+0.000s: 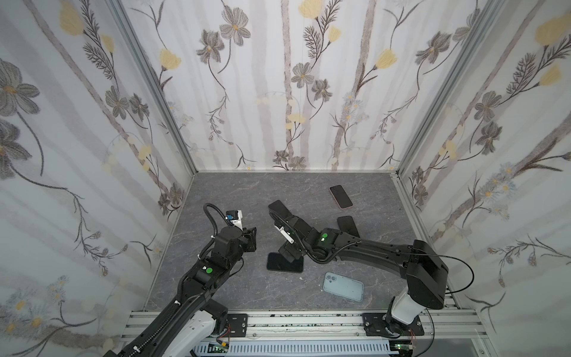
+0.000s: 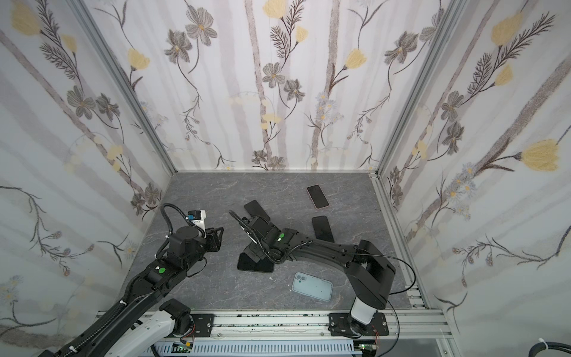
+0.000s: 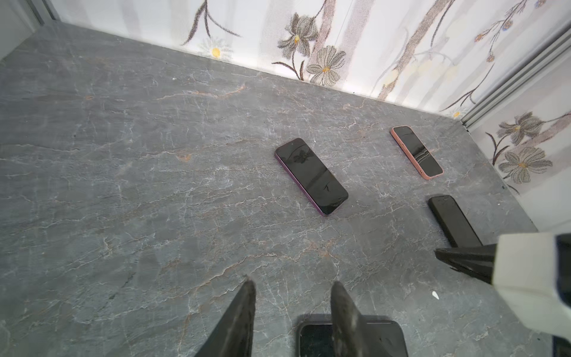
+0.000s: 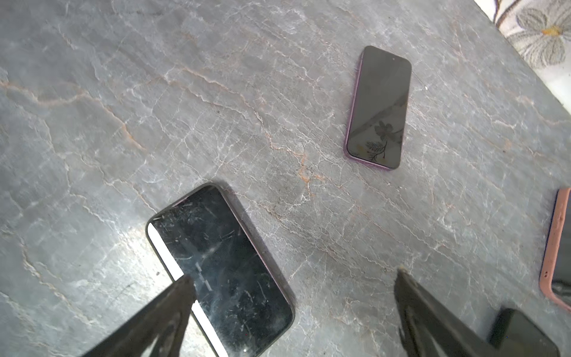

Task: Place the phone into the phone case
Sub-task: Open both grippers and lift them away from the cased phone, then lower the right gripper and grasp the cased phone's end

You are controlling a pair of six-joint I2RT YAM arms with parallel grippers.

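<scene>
Pink-rimmed black-screen phone (image 4: 556, 244) cut by right wrist view's edge (1 long side shows); dark-rimmed phone (image 3: 313, 340) cut by left wrist view's edge; purple-rimmed phone (image 1: 279, 206) half under right arm (image 1: 370, 250).

Purple-edged phone (image 3: 311, 176), pink-cased phone (image 3: 417, 152), black phone (image 3: 452, 221) flat on grey table (image 3: 123, 154).

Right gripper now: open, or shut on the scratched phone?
Open. The right gripper has its fingers wide apart in its wrist view; the scratched phone lies flat on the table, screen up, ungripped.
</scene>
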